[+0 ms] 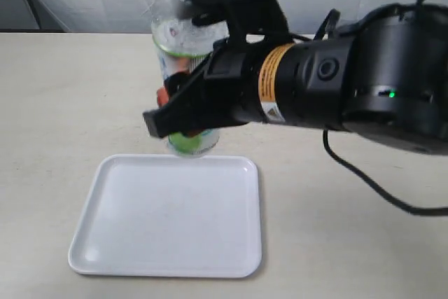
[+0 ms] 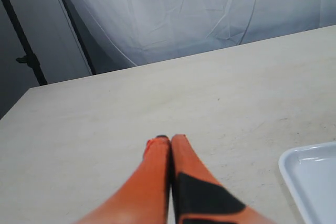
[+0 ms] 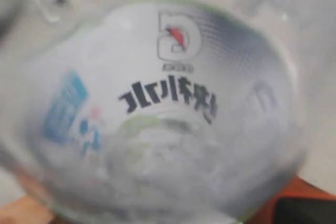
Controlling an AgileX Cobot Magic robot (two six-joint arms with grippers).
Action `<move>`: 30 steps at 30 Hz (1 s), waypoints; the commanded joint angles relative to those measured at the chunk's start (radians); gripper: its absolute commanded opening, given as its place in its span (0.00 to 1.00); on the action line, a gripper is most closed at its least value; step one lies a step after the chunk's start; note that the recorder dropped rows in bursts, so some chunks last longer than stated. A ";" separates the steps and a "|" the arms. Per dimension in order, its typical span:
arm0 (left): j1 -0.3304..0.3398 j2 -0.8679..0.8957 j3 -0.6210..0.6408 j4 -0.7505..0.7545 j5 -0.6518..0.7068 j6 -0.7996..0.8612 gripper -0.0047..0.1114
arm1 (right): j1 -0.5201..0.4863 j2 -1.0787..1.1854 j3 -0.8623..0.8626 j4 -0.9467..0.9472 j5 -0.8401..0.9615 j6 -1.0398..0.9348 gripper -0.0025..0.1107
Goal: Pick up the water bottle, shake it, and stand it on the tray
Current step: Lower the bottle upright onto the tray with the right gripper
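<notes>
Operator: Closest to the exterior lens is my right arm (image 1: 364, 82), reaching across the middle. Its right gripper (image 1: 171, 106) is clamped around the water bottle (image 1: 185, 40) at the label, one black finger in front, a bit of orange behind.

Supervisor: Where's the bottle relative to the tray?

Operator: Held in the air, roughly upright, its lower end showing just above the far rim of the tray (image 1: 168, 236). Neither view shows the cap. On the right wrist camera the label fills the picture, blurred.

Supervisor: And the other arm?

Operator: My left gripper (image 2: 169, 140) has its orange fingers pressed together on nothing, over bare table (image 2: 105, 119), with a tray corner off to one side.

Supervisor: Which step, then?

Operator: Pick-up is done. I see froth at the waterline, so I judge I'm in the shake or finishing it. Standing it is not yet done.

Supervisor: Next?

Operator: Bring the bottle over the tray's middle, square it vertical, lower until the base sits flat, and only then release. Letting go while tilted or near the rim risks a topple.
</notes>
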 commanded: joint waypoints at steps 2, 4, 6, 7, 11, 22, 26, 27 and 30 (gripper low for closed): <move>0.000 -0.005 0.004 -0.003 0.002 -0.003 0.04 | -0.041 0.072 0.072 0.010 -0.247 -0.007 0.01; 0.000 -0.005 0.004 -0.003 0.002 -0.003 0.04 | -0.043 0.116 0.093 -0.005 -0.386 -0.018 0.01; 0.000 -0.005 0.004 -0.003 0.002 -0.003 0.04 | -0.043 0.163 0.101 -0.023 -0.511 -0.017 0.01; 0.000 -0.005 0.004 -0.003 0.002 -0.003 0.04 | -0.043 0.186 0.101 -0.023 -0.539 -0.019 0.01; 0.000 -0.005 0.004 -0.003 0.002 -0.003 0.04 | -0.048 0.266 0.101 -0.003 -0.497 -0.073 0.01; 0.000 -0.005 0.004 -0.003 0.002 -0.003 0.04 | -0.048 0.320 0.101 0.180 -0.547 -0.435 0.01; 0.000 -0.005 0.004 -0.003 0.002 -0.003 0.04 | -0.048 0.320 0.101 0.281 -0.607 -0.589 0.01; 0.000 -0.005 0.004 -0.003 0.002 -0.003 0.04 | -0.048 0.320 0.101 0.284 -0.612 -0.608 0.01; 0.000 -0.005 0.004 -0.003 0.002 -0.003 0.04 | -0.048 0.320 0.101 0.288 -0.612 -0.688 0.01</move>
